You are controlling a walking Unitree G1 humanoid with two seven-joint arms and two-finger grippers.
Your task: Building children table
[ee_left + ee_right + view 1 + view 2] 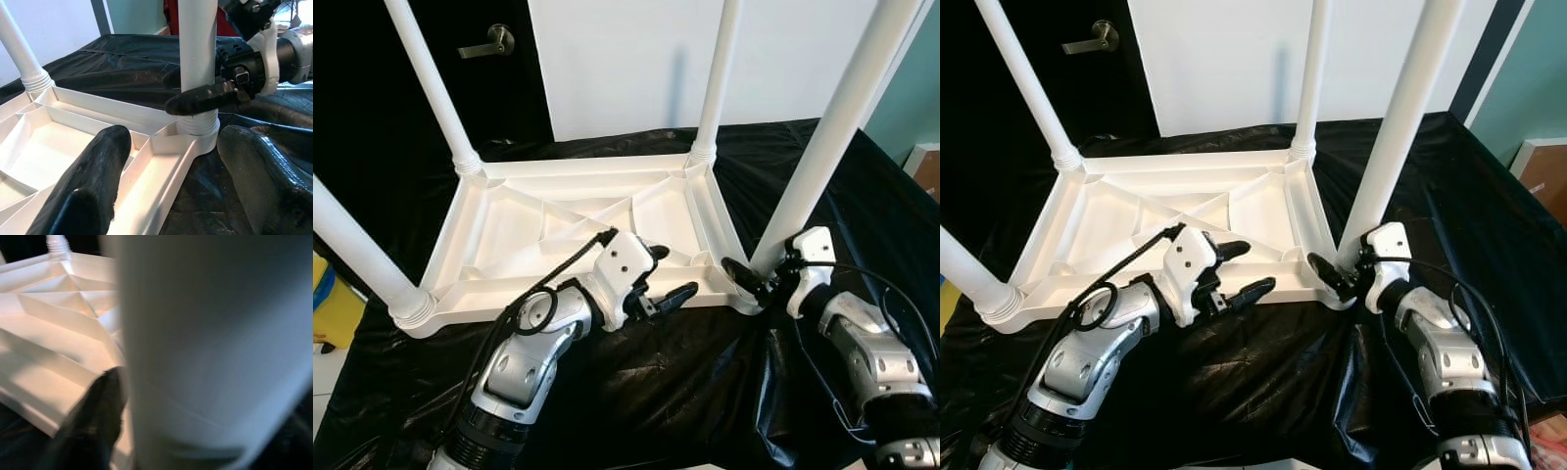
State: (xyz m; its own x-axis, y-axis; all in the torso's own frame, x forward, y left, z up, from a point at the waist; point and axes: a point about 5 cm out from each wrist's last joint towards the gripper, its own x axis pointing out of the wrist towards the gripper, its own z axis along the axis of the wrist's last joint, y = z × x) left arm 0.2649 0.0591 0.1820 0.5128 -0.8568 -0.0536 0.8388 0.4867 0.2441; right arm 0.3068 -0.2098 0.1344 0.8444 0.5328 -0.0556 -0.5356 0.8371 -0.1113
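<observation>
A white plastic children's table point(509, 245) lies upside down on a black cloth point(685, 382), its ribbed underside facing up. All its legs stand upright in the corner sockets. My right gripper point(756, 277) is at the base of the near right leg point(832, 137) and shut around it; one black finger point(205, 98) crosses the front of the leg just above its collar. My left gripper point(666, 276) is open and is held in the air above the table's near rim point(161, 176), not touching the rim.
The other legs rise at the far right point(717, 78), far left point(431, 83) and near left point(352, 245). Behind are a dark door with a lever handle point(489, 41) and a white wall. A yellow object point(333, 304) sits at the left, a box point(925, 166) at the right.
</observation>
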